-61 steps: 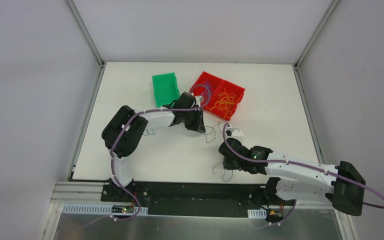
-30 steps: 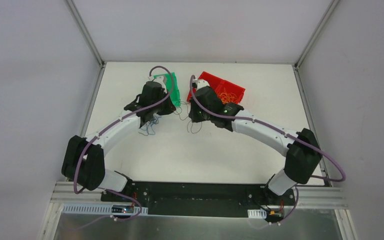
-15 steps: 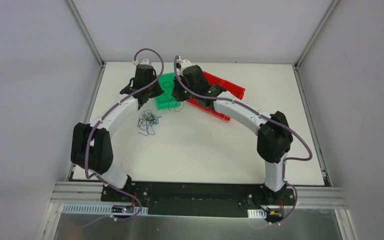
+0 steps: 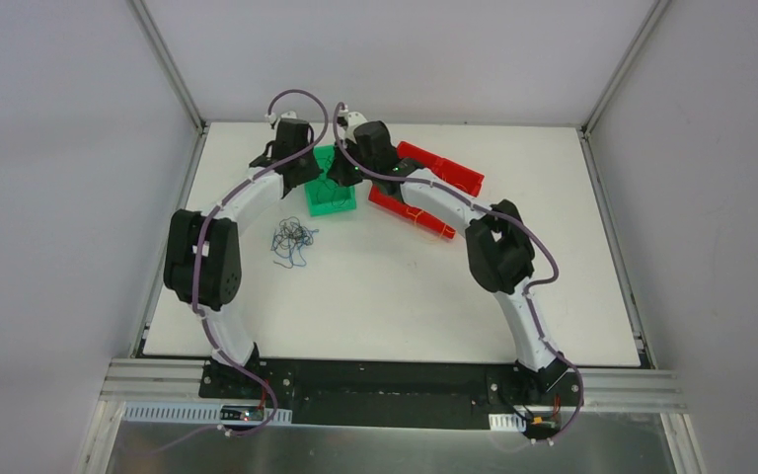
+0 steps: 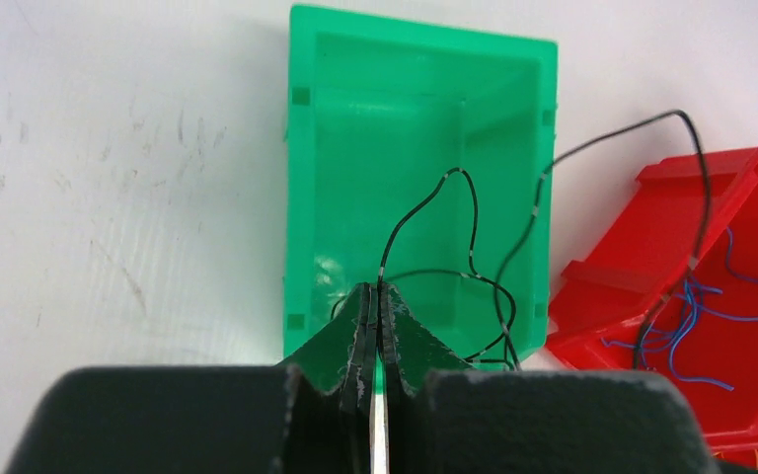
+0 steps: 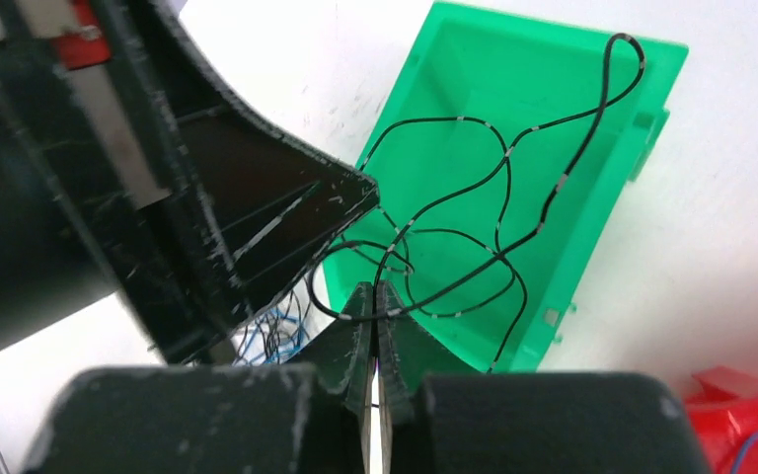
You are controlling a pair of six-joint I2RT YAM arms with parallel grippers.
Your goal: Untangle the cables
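A thin black cable loops over and into the green bin. My left gripper is shut on one part of it. My right gripper is shut on another part of the same black cable, above the bin. In the top view both grippers, left and right, meet over the green bin. A small knot of blue and dark cables lies loose on the table. More blue cables lie in the red bin.
The red bin stands right of the green one, partly hidden under my right arm. The left gripper's dark body fills the upper left of the right wrist view, close to my right fingers. White table lies all around.
Both arms have swung from the table's middle to the back and closed in over the green bin with the black cable. The blue and dark knot has stayed on the table.
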